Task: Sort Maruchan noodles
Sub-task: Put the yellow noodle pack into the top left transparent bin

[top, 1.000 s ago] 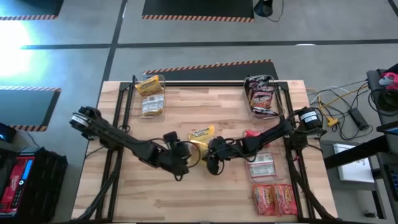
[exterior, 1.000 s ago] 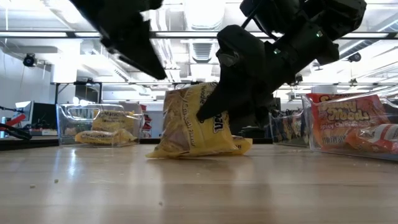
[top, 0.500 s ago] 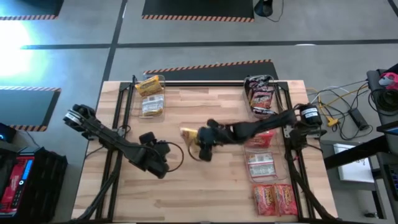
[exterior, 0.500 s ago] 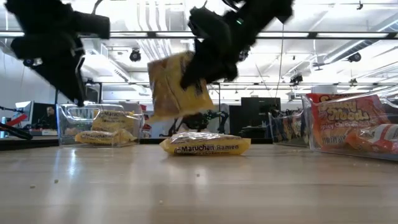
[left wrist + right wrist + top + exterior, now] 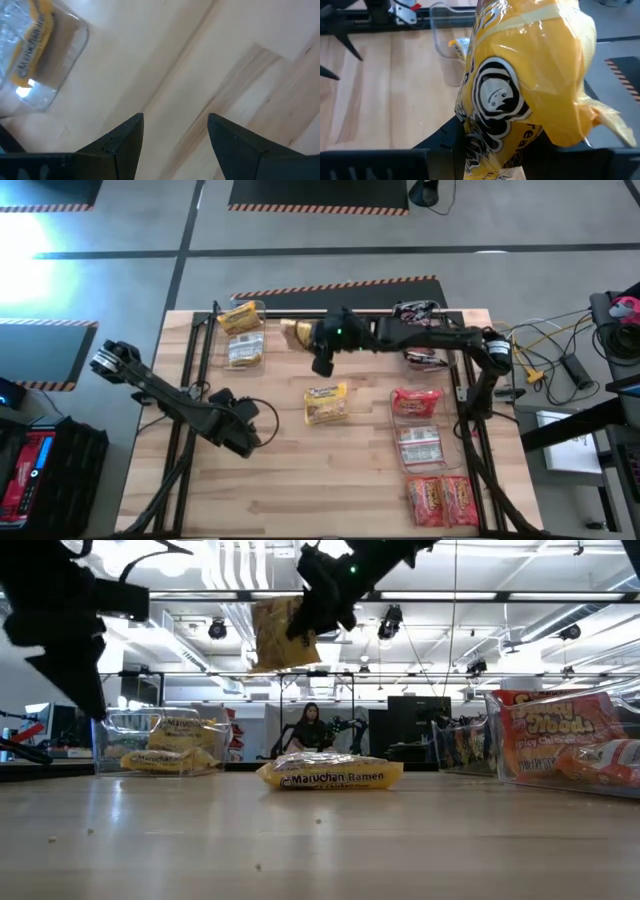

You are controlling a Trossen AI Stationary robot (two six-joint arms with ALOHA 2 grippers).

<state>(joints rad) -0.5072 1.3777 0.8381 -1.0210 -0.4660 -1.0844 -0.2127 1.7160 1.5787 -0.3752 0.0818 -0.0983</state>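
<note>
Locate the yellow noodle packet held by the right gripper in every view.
High view: yellow packet near the table's far edge, beside the clear bin.
Low view: packet aloft, top centre.
Left wrist view: not in it.
Right wrist view: packet fills the centre.
Shared landmark: that clear bin.

Bare wood lies between the left bin (image 5: 242,337) and the centre packet (image 5: 326,402).

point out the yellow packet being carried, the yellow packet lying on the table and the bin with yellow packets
carried yellow packet (image 5: 530,75), right wrist view, front face
lying yellow packet (image 5: 330,774), low view, printed side
yellow-packet bin (image 5: 243,340), high view, clear wall
</note>
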